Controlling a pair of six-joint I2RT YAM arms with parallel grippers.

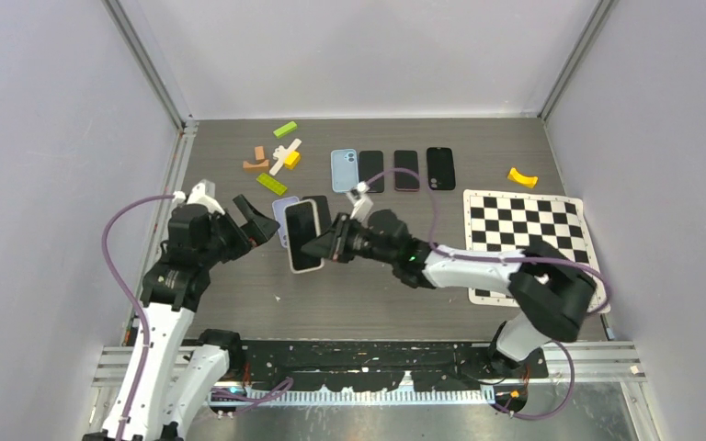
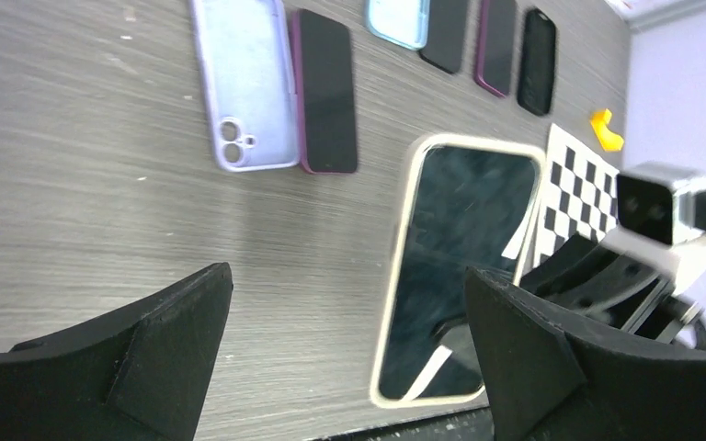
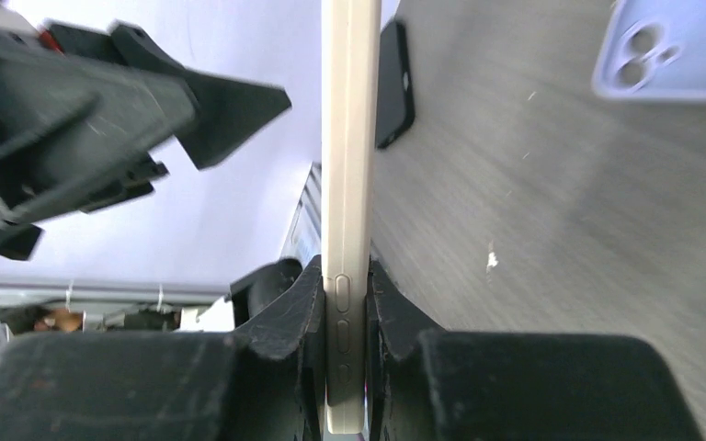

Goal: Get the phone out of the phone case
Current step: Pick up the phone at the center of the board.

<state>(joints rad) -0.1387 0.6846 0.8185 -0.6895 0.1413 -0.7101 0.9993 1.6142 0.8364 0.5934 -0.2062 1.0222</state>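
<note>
A phone (image 1: 302, 236) with a dark screen sits in a cream case (image 2: 403, 276) and is held up off the table, tilted, screen facing the left arm. My right gripper (image 1: 328, 246) is shut on its long side edge. In the right wrist view the right gripper (image 3: 345, 276) pinches the cream side edge (image 3: 347, 138) with its buttons between both fingers. My left gripper (image 1: 256, 223) stands open just left of the phone, apart from it. In the left wrist view the left gripper (image 2: 349, 276) is spread wide, and the phone (image 2: 460, 239) lies beyond the right finger.
An empty lavender case (image 2: 244, 83) and a dark phone (image 2: 326, 92) lie side by side on the table behind the held phone. A light blue case (image 1: 344, 170) and three dark phones (image 1: 406, 170) line the back. Toy bricks (image 1: 276, 161), a checkerboard mat (image 1: 526, 230) and a yellow piece (image 1: 522, 176) lie around.
</note>
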